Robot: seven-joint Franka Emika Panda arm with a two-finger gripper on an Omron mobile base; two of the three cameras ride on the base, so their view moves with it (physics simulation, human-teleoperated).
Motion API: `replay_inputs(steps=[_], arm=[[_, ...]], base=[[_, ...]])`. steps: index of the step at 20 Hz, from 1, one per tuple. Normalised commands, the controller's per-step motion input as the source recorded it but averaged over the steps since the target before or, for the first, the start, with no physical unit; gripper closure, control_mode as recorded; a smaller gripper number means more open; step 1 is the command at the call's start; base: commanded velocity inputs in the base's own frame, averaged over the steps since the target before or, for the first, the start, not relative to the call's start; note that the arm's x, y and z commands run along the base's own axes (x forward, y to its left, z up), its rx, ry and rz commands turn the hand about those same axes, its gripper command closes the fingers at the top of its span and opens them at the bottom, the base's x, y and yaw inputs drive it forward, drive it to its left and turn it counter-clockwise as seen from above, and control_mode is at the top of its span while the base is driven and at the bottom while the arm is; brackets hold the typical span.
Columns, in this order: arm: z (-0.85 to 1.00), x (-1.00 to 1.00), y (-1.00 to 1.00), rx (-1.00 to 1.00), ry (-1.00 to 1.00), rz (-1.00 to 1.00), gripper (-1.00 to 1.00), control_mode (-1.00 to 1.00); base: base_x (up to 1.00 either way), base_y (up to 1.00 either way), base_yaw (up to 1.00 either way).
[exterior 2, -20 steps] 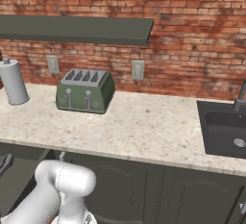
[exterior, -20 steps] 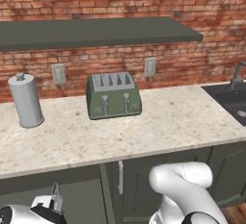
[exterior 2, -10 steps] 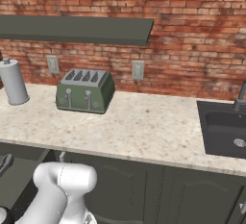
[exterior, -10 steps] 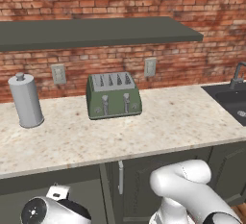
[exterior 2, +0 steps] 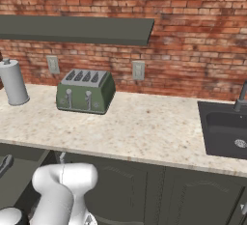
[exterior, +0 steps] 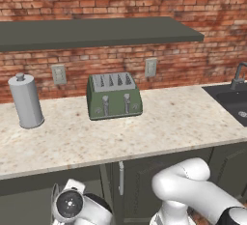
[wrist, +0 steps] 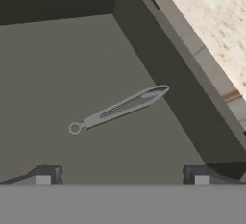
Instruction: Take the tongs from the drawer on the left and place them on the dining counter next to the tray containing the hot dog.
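Note:
The tongs (wrist: 120, 107) lie flat on the floor of the open drawer (wrist: 57, 69). They are slim grey metal, with a ring end toward the lower left and the tips toward the drawer's right wall (wrist: 168, 69). My gripper (wrist: 121, 177) hangs above them, open, its two dark fingertips (wrist: 44, 175) spread wide with nothing between them. The tongs sit a little beyond the fingertips, roughly centred between them. In the left base view my wrist (exterior: 70, 205) reaches low at the lower left, below the worktop edge. The dining counter, tray and hot dog are out of view.
A green toaster (exterior: 113, 96) and a grey canister (exterior: 26, 101) stand on the speckled worktop (exterior: 159, 122) above the drawer. A sink (exterior 2: 226, 130) lies to the right. A dark shelf (exterior: 96, 31) runs along the brick wall. Cabinet doors (exterior 2: 144, 195) are below.
My wrist has shifted to the right in the left base view and the elbow has stayed about where it was. The tongs' earlier position cannot be compared.

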Motion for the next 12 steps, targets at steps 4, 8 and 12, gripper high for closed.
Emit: replay_inputs(steps=[4,8,12], arm=[[0.00,0.02,-0.01,0.32,0.13,-0.11,-1.00,-1.00],[0.00,0.00,0.00,0.19,0.23,-0.16,-1.00,-1.00],[0.00,0.00,0.00,0.02,0.26,-0.19,-1.00,-1.00]], base=[[0.00,0.00,0.00],[0.00,0.00,0.00],[0.00,0.00,0.00]])
